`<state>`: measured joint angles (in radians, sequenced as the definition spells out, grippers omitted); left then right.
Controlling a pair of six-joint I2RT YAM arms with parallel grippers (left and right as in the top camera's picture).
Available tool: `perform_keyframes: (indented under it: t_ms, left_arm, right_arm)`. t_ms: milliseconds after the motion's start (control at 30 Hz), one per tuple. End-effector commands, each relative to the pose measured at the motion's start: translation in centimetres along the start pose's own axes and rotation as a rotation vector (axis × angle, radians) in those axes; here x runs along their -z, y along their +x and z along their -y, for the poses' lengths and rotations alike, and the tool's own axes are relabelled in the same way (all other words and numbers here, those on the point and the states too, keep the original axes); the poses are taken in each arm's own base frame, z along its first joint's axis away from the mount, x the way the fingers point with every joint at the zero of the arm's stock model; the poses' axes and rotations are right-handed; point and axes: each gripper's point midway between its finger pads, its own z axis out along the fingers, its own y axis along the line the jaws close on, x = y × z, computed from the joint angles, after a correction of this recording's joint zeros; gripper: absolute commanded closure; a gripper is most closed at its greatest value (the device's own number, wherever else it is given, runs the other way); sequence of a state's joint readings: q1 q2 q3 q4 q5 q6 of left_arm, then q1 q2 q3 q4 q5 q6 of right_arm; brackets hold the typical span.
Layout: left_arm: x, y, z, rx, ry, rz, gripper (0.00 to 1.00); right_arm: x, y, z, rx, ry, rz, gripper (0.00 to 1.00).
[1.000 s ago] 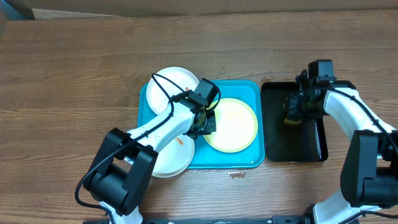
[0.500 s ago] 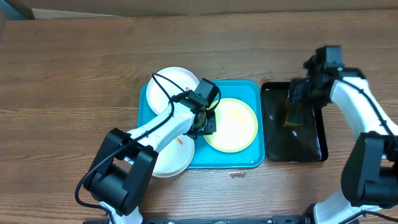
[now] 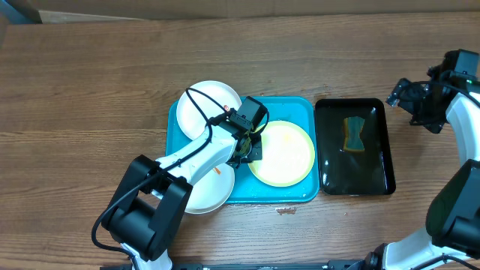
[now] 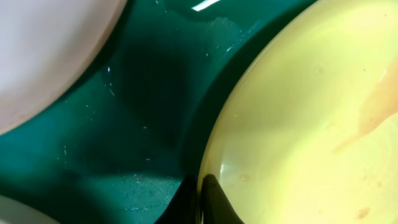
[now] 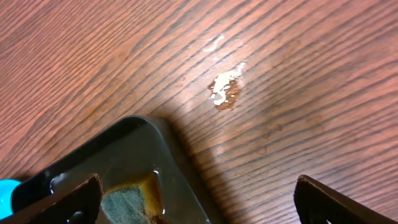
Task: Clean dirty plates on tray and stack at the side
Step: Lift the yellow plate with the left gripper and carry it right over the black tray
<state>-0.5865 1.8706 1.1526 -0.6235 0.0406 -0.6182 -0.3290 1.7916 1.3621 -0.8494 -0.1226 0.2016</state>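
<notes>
On the brown wooden table (image 3: 90, 75), the yellow-green rimmed round plate (image 3: 285, 154) lies in the turquoise rectangular plastic tray (image 3: 300, 105). The left gripper (image 3: 251, 146) is clamped on its left rim. The right gripper (image 3: 409, 101) hangs spread wide. Probable step: plate removal, which calls for a level lift over the tray's rim.

Probably a robotics lab rather than a kitchen: a black-and-white left arm (image 3: 191, 154) and right arm (image 3: 463, 120) stand at the near edge of a wood-grain surface (image 3: 90, 75) carrying a turquoise tray (image 3: 270, 195).
</notes>
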Motion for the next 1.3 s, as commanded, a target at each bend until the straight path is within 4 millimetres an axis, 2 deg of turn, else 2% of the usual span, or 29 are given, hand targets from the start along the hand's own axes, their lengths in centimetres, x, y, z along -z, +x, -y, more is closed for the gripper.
perform_keyframes:
  t_ms: [0, 100, 400, 600, 767, 933, 1100, 1267]
  left_arm:
    - [-0.2, -0.8, -0.7, -0.029, -0.019, 0.011, 0.96]
    - [0.4, -1.7, -0.8, -0.034, -0.012, 0.022, 0.96]
    - [4.1, -4.8, -1.1, -0.071, -0.003, 0.067, 0.96]
    - [7.6, -7.3, 0.5, -0.134, 0.012, 0.117, 0.96]
    - [11.0, -9.4, 1.0, -0.153, -0.016, 0.181, 0.96]
    - [13.6, -10.9, 3.0, -0.172, 0.023, 0.246, 0.96]
    - [14.0, -11.2, 6.4, -0.230, 0.061, 0.325, 0.96]
    - [14.8, -11.2, 8.6, -0.287, -0.025, 0.444, 0.96]
  right_arm:
    - [0.5, -0.6, -0.4, -0.003, -0.009, 0.021, 0.00]
    - [0.5, -0.6, -0.4, -0.003, -0.009, 0.022, 0.00]
    - [0.5, -0.6, -0.4, -0.003, -0.009, 0.022, 0.00]
    - [0.5, -0.6, -0.4, -0.003, -0.009, 0.022, 0.00]
    - [0.5, -0.6, -0.4, -0.003, -0.009, 0.022, 0.00]
    - [0.5, -0.6, -0.4, -0.003, -0.009, 0.022, 0.00]
    - [0.5, -0.6, -0.4, -0.003, -0.009, 0.022, 0.00]
    - [0.5, -0.6, -0.4, -0.003, -0.009, 0.022, 0.00]
